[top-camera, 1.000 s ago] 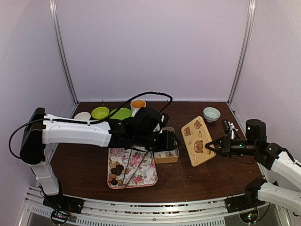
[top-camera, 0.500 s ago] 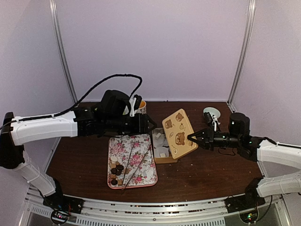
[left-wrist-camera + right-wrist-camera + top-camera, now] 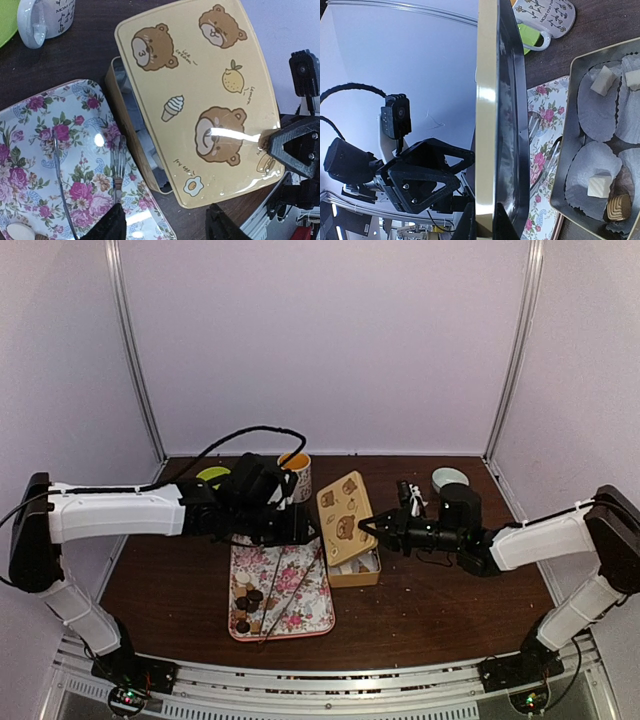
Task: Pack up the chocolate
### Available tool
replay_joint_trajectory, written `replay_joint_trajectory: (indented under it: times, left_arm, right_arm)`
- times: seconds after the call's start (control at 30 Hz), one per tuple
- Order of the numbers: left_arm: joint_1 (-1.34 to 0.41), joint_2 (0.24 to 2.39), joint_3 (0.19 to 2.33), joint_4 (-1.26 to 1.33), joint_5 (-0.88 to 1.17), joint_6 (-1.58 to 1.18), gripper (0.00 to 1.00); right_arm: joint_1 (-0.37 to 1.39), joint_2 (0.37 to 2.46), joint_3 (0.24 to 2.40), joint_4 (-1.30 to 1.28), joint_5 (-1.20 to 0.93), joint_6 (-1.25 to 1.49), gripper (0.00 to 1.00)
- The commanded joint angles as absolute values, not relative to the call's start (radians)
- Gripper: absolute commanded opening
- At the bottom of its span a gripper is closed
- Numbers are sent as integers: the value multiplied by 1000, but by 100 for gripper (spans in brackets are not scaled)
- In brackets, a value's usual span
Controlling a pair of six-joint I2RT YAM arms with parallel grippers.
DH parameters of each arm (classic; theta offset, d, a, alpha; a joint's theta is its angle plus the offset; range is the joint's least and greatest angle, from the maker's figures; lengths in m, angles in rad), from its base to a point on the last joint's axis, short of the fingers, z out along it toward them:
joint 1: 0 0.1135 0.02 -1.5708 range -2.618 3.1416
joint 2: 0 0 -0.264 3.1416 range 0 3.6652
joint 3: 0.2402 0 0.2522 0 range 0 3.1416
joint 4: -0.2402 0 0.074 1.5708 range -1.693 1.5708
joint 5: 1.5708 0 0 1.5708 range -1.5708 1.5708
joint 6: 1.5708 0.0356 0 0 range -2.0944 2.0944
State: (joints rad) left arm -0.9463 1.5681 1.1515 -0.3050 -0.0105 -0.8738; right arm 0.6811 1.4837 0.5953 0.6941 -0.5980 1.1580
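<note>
3 pale lilac walls (image 3: pixel 330 340) close in a dark brown wooden table (image 3: pixel 440 610), with 2 metal posts (image 3: pixel 135 350) rising at the back corners and a ribbed metal rail (image 3: pixel 330 685) running along the near edge. The right gripper (image 3: pixel 368 527) is clenched on 1 edge of a glossy yellow lid (image 3: pixel 343 517) printed with bears, a lemon and an ice cream. The lid stands steeply tilted in front of those fingers. Below the lid sits an open tin (image 3: pixel 355 577), its far corner hidden behind the lid in the overhead view. Part of the chocolate (image 3: pixel 599 186) lies inside the tin in white paper cups (image 3: pixel 592 155), off to the side of the right fingers. At least 3 pale blocks and 1 tan ridged piece show there. The left gripper (image 3: pixel 167 227) hangs released, its 2 fingers spread with nothing between them, above the right edge of a floral tray (image 3: pixel 300 610) and just beside the tin. Thin metal tongs (image 3: pixel 117 162) lie on the tray just ahead of 1 of its fingertips. A cluster of dark round pieces sits at the tray's near left corner, behind those fingertips and closer to the arm's base. Beyond the left fingers, toward the back wall, stand a patterned mug (image 3: pixel 296 472) and a green bowl (image 3: pixel 212 476). Behind the right gripper a pale bowl (image 3: pixel 448 478) rests near the back right corner.
</note>
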Motion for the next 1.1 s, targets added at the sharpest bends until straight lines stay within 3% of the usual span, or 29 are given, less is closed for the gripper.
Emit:
replay_joint_trajectory:
  times: [0.0, 0.4, 1.07]
  left_arm:
    - [-914, 1603, 1138, -254, 26, -883, 56]
    - [-893, 1693, 1140, -219, 84, -865, 56]
    - [-885, 1841, 1221, -179, 184, -842, 50]
  right_arm:
    - [708, 1552, 640, 864, -555, 1210, 0]
    - [713, 1716, 600, 1027, -534, 1279, 1]
    - [681, 1685, 535, 872, -502, 1185, 9]
